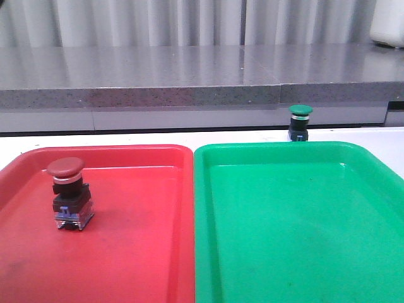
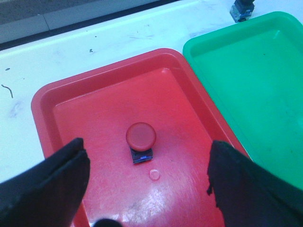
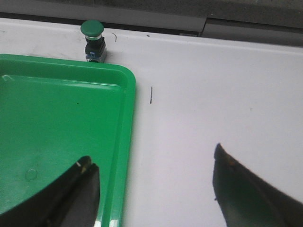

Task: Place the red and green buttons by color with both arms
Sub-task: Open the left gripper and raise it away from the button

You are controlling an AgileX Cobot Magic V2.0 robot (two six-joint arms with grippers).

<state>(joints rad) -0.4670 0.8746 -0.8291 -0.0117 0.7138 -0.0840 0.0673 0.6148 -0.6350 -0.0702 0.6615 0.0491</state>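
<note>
Frontally: red button (image 1: pixel 68 192) upright in red tray (image 1: pixel 145 252); green button (image 1: pixel 300 122) on tabletop (image 1: pixel 126 139) behind green tray (image 1: pixel 297 221); no arms visible. Wrist views alone show left fingers (image 2: pixel 52 184) and right fingers (image 3: pixel 251 189), spread wide, empty.

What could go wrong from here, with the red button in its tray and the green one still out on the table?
1. The green button stands upright on the table right behind the green tray's far rim; the open right gripper, reaching over that rim, might clip it or tip the button.
2. The open left gripper hovers above the red button and could topple it.
</note>
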